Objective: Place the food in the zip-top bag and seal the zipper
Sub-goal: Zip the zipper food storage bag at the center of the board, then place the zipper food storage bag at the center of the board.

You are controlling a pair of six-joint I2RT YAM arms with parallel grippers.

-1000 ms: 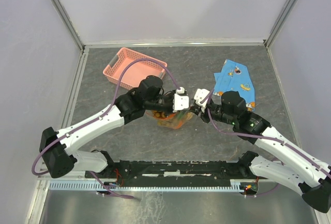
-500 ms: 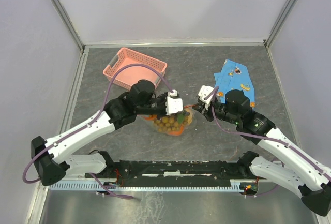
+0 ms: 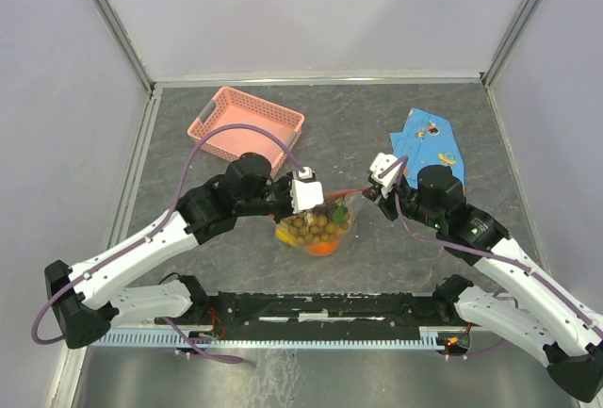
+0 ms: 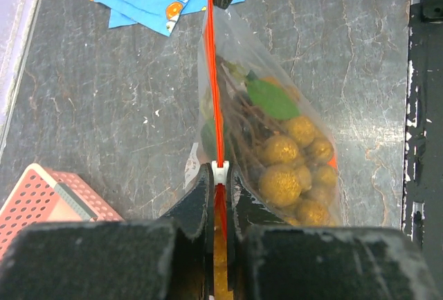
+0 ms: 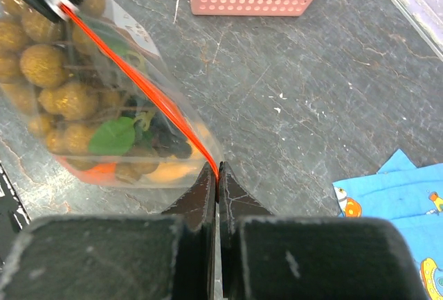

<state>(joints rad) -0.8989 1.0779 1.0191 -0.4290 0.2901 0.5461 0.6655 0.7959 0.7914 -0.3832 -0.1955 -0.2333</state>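
The zip-top bag (image 3: 316, 227) hangs between both grippers just above the table, its zipper (image 3: 349, 194) stretched taut. Through the clear plastic I see the food: a brownish grape bunch (image 4: 287, 154) with a green leaf (image 4: 272, 99) and an orange fruit (image 5: 104, 172) at the bottom. My left gripper (image 4: 220, 175) is shut on the zipper's white slider (image 4: 221, 169) partway along the bag. The red zipper (image 4: 213, 71) runs straight from it to my right gripper (image 5: 217, 173), which is shut on the strip's right end (image 5: 211, 165). In the top view the left gripper (image 3: 325, 203) and right gripper (image 3: 370, 191) face each other.
A pink lattice basket (image 3: 247, 123) stands at the back left. A blue printed cloth (image 3: 429, 149) lies at the back right, behind the right arm. The black mounting rail (image 3: 330, 309) runs along the near table edge, close below the bag.
My left gripper has drawn leftwards along the zipper with the slider, away from the right gripper. The right gripper shifted slightly right, and the bag now shows between them.
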